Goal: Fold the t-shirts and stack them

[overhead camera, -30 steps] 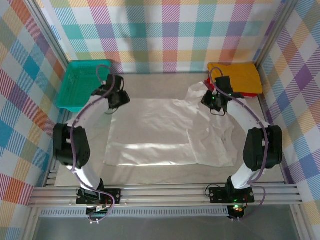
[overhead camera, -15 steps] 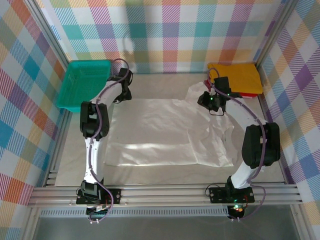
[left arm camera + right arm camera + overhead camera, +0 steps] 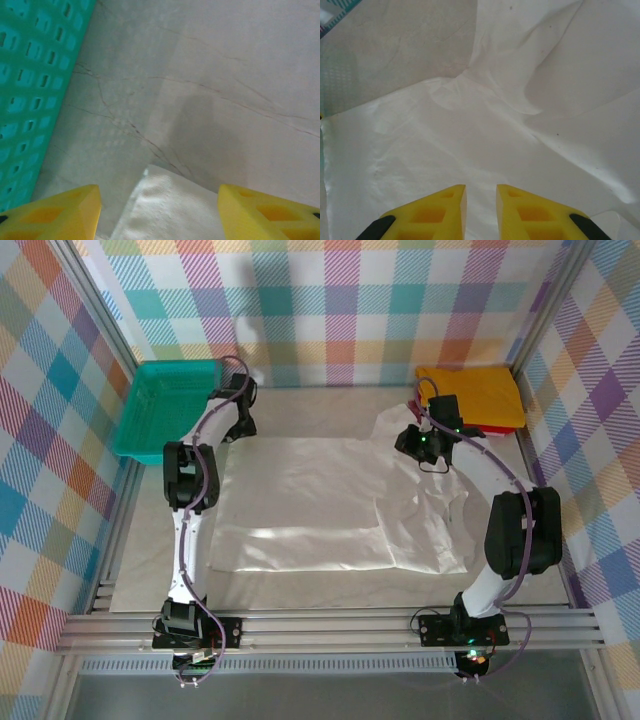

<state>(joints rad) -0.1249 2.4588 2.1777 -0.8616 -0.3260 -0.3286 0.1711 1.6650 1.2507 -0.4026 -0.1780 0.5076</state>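
Top external first: we've got the white t-shirt spread flat across the middle of the table, body smooth on the left, its right side rumpled and bunched. The yellow t-shirt sits folded in the far right corner with the red t-shirt peeking out from under it, which we read as the start of the stack. The left gripper hangs at the shirt's far left corner, right beside the teal basket. The right gripper is over the wrinkled far right part, probably to get that side squared up. Over to the left wrist: the left gripper has its jaws spread wide with nothing between them, and the shirt's corner lies just below the gap, lined up, we'd say, for a pinch. Now the right wrist: the right gripper shows only a narrow slit between its jaws, and we see no cloth caught in it. Creased white fabric lies under it, so it looks placed to pick an edge out of that crumple.
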